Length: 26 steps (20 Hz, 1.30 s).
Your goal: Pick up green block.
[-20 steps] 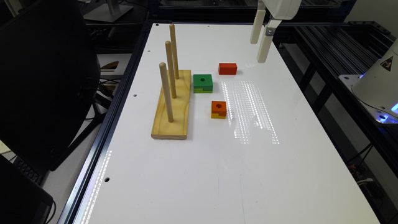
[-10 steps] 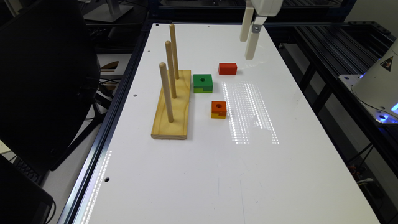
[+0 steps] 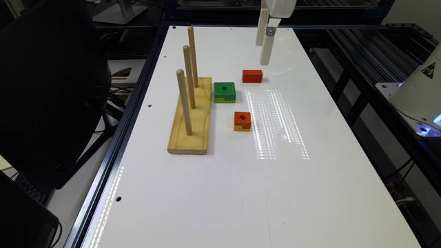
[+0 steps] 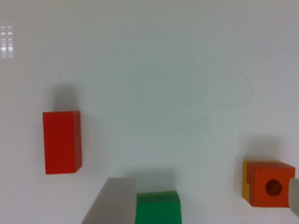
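My claw hangs high over the far end of the white surface, holding nothing. In the wrist view one finger shows at the frame's edge beside the green block and a sliver of the other at the opposite edge by the orange block, so I judge the jaws wide apart and ready to straddle something.

The green block sits flat on the surface, hole up, just beside the peg board on the exterior view's right, apart from it by a narrow gap. The red block lies farther back, nearer my claw; the orange block is closer to the camera (both are free of the green one, which helps).

Nothing is grasped yet, so the task is at its approach. I would need to travel toward the board and come down over the green block. The three pegs stand tall right next to it, so I'd best set my fingers on the faces that keep them off the board's edge.
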Each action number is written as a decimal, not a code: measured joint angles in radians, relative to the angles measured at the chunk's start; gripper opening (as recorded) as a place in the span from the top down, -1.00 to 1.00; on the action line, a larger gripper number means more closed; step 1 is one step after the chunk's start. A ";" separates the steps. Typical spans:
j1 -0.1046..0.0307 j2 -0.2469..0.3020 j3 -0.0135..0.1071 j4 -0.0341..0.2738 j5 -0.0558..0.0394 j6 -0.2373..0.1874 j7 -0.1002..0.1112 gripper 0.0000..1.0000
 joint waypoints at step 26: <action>-0.059 0.128 -0.004 0.136 -0.0266 0.000 -0.042 -1.00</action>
